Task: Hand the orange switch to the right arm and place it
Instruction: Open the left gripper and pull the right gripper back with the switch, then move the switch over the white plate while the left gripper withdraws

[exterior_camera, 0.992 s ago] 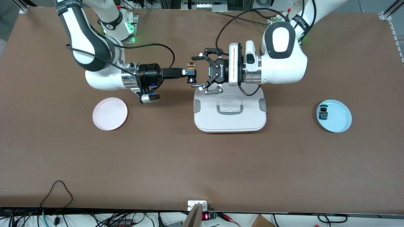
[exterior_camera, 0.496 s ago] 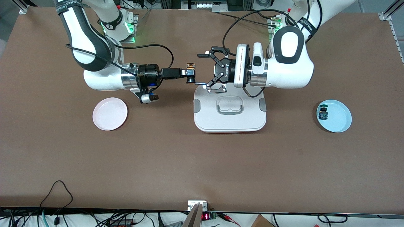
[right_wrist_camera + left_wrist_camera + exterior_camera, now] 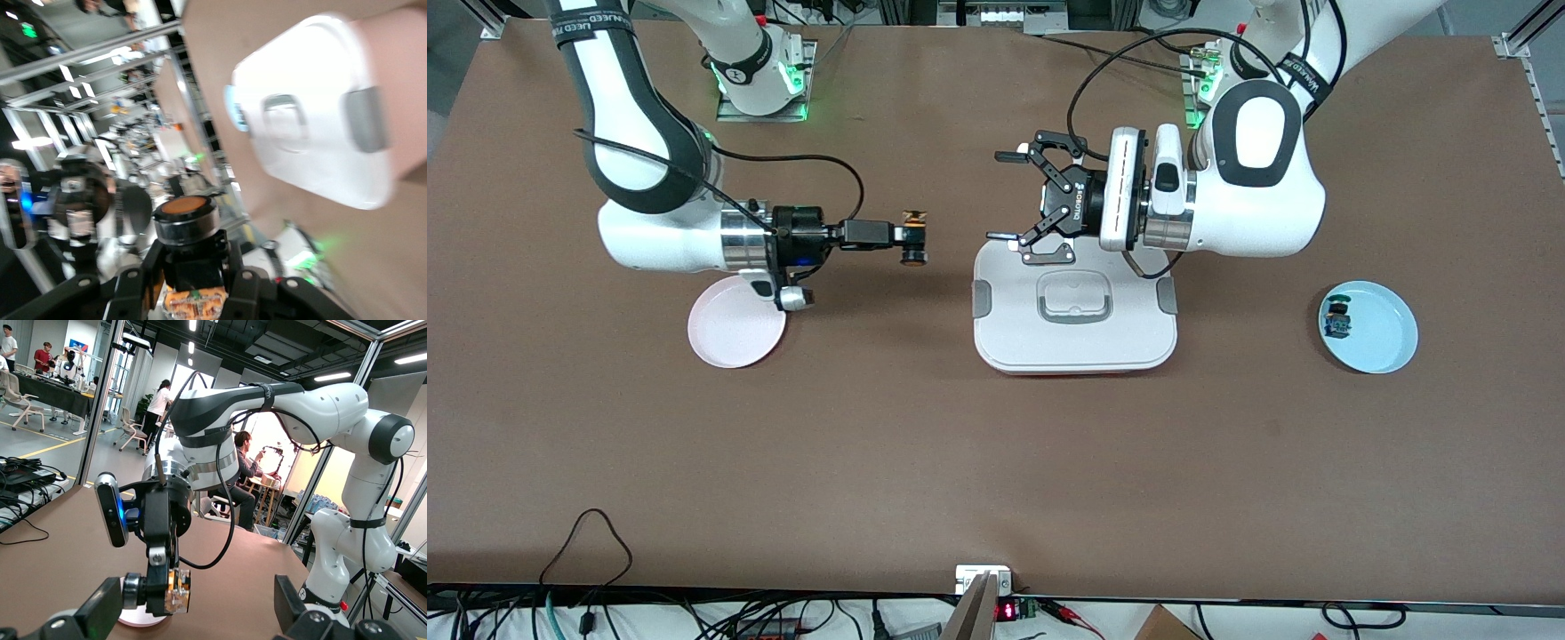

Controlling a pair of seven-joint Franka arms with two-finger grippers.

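Now I see right gripper (image 3: 913, 240) clamped on orange switch (image 3: 913, 238) over bare table | pink plate (image 3: 736, 333) lies toward its own base | left gripper (image 3: 1021, 197) spread, empty, over white lidded box (image 3: 1074, 331)

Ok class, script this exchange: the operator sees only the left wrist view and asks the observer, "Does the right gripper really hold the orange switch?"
Observer: Yes. The right wrist view shows the orange switch clamped in the right gripper, with its jaws shut on the body below the cap.
Operator: What is under my left gripper?
Observer: In the front view, the left gripper hangs open over the edge of a white lidded box.
Operator: Anything else on the table?
Observer: A blue plate toward the left arm's end holds a second small switch.
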